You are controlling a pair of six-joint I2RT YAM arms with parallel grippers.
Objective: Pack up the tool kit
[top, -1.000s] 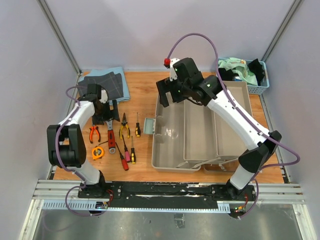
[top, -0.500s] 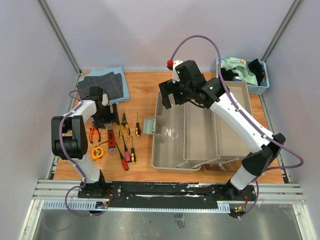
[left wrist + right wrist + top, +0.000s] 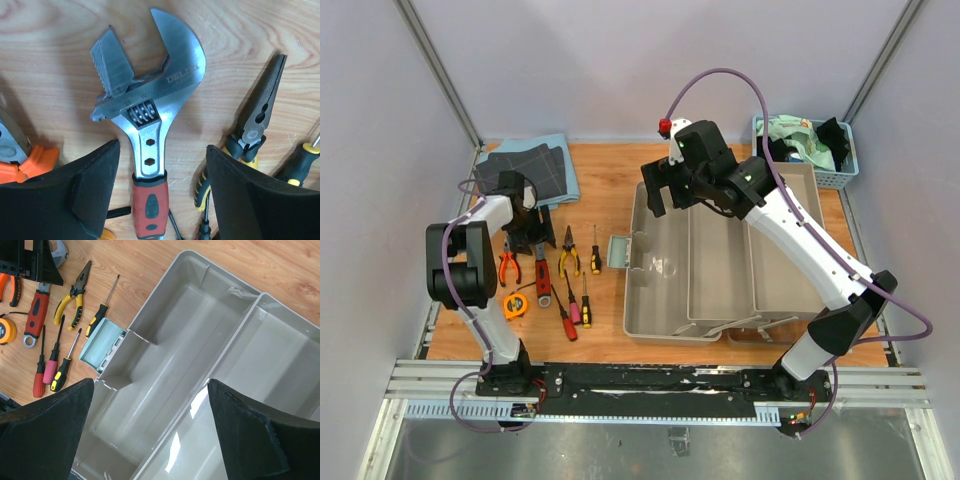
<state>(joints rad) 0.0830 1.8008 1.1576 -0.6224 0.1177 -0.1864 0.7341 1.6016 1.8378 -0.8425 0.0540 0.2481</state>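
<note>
The grey-beige toolbox (image 3: 720, 265) lies open at centre right, its trays bare. A red-handled wrench (image 3: 149, 131) lies on the wood among the tools left of the box. My left gripper (image 3: 162, 150) is low over it, open, with one finger on each side of the handle's top and a gap on both sides. Yellow-handled pliers (image 3: 252, 131) lie just right of the wrench. Orange-handled pliers (image 3: 508, 266), an orange tape measure (image 3: 515, 305) and small screwdrivers (image 3: 567, 320) lie nearby. My right gripper (image 3: 150, 382) hangs open above the toolbox's left tray, holding nothing.
Folded dark grid-pattern cloths (image 3: 530, 168) lie at the back left, close behind the left arm. A small blue basket (image 3: 825, 150) of cloths stands at the back right corner. The toolbox's light blue latch (image 3: 618, 250) juts toward the tools.
My left gripper's fingers have come closer together on either side of the wrench handle. The right arm has drifted slightly to the right above the toolbox.
</note>
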